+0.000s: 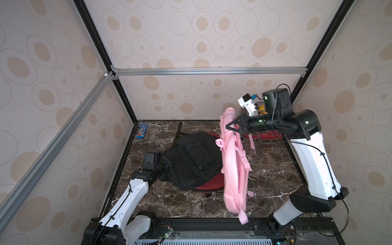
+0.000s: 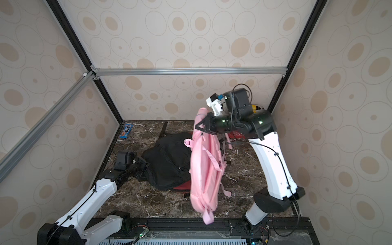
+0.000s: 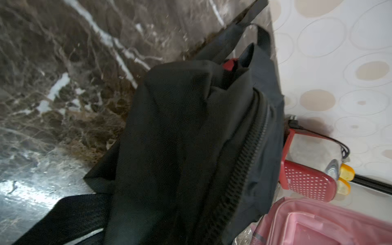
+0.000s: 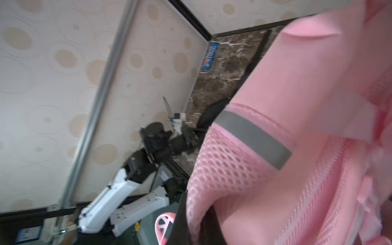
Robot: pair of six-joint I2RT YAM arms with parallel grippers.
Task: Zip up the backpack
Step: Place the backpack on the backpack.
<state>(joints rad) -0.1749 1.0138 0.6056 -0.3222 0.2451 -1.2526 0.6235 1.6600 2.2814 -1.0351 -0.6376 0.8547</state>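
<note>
Top views, pink backpack (image 1: pixel 233 169): hangs by its top, clear of the worktop (image 1: pixel 273 169), on the right-arm side of the black backpack (image 1: pixel 193 161); its lower end is blurred.
Top views, right gripper (image 1: pixel 231 126): jaws pinching the pink backpack's top edge, above the black backpack's far corner.
Top views, left gripper (image 1: pixel 163 167): jaws pressed together at the black backpack's edge, on the side away from the pink one; I cannot tell whether cloth is caught.
Top views, red lining (image 1: pixel 210 185): shows at the black backpack's edges.
Left wrist view, zipper (image 3: pixel 244 152): a toothed track runs along the black backpack; no slider shows and the jaws are out of frame.
Right wrist view, mesh pocket (image 4: pixel 222 165): pink cloth fills the near field; the jaws show at the bottom edge.
Task's thing: probably the hanging pink backpack, though the black one may be meant.
Risk, slip: a thin pinch on soft cloth carries the whole bag, so a swing could pull it free and drop it onto the black backpack.
Risk, snag: the dangling strap (image 1: pixel 243 218) could catch on the black backpack.
</note>
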